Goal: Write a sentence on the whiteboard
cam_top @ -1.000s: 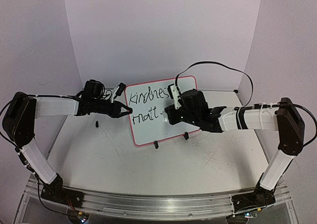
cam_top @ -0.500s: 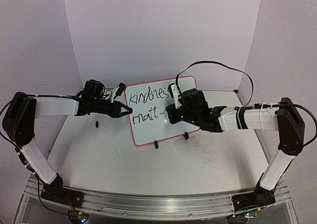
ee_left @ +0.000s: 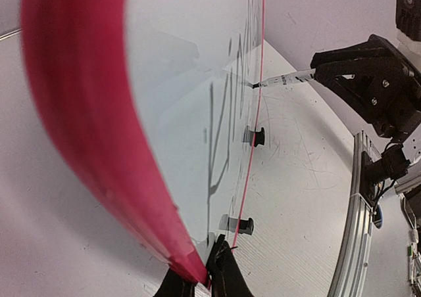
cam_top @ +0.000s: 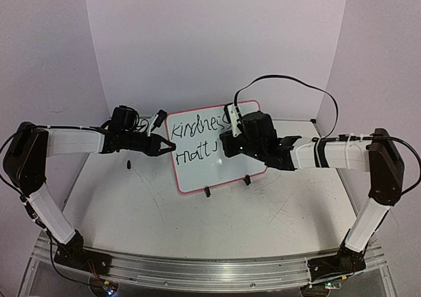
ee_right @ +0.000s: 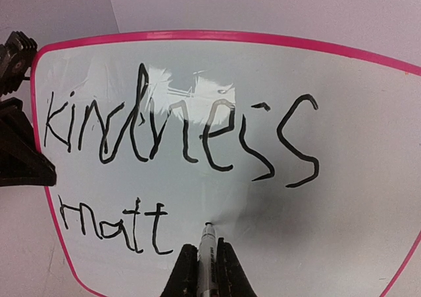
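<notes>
**Whiteboard with a partly written sentence**

The whiteboard is a small white rectangle with rounded corners and a thin red-pink rim. It stands on edge toward the far middle of the table, with its writing face turned to the near side. Two small black clip feet along its lower edge carry it. The sentence is black handwritten marker lettering in uneven strokes. "Kindness" spans the top line from the left rim towards the right. "matt" opens the second line at the lower left. The remaining face is plain white, with glare across the top line.
</notes>
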### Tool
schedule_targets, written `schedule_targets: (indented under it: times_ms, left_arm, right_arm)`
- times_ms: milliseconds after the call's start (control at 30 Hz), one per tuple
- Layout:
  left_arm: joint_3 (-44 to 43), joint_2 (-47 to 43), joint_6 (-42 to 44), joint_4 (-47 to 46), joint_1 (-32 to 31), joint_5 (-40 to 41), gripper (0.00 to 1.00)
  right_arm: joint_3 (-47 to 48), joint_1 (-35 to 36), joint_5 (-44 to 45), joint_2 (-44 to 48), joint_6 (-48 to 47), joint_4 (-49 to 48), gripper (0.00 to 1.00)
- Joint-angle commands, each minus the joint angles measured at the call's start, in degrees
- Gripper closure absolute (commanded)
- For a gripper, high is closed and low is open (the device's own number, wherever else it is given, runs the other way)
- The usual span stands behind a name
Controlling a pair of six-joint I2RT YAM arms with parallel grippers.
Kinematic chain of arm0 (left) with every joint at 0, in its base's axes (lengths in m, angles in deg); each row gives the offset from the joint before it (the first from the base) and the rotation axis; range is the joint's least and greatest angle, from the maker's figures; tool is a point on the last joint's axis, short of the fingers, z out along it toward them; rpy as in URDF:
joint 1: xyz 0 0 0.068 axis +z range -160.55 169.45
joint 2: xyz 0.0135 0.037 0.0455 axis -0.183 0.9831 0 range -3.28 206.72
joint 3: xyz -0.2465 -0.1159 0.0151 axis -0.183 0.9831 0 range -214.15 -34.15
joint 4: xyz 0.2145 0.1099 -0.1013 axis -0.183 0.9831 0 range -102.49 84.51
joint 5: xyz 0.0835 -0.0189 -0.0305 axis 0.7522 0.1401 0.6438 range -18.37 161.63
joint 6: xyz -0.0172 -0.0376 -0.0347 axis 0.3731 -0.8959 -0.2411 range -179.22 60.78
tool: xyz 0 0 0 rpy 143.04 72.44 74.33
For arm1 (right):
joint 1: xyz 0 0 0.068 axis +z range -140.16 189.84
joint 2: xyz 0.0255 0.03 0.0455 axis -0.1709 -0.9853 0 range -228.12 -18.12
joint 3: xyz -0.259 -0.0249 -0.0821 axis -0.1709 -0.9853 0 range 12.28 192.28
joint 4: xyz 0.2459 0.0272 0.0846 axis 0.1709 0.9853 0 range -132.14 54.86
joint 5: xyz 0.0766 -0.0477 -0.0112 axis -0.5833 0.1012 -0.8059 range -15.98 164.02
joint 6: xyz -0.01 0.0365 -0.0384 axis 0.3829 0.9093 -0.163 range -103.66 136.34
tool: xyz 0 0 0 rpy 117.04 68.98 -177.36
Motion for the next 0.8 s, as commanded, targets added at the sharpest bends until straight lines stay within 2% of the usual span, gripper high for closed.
schedule_targets:
  times_ms: [0, 767]
  left_arm:
    - [-2.2, -0.1, 5.9, 1.1, 0.8, 13.0, 1.00]
    - [-2.4, 0.1, 5.8, 2.6, 0.7, 12.8, 1.00]
  right_arm:
    - [2.4, -0.6, -0.7, -2.1, 0.3, -2.0, 1.00]
    - [-5.1, 0.4, -1.3, 1.2, 3.8, -0.7, 1.00]
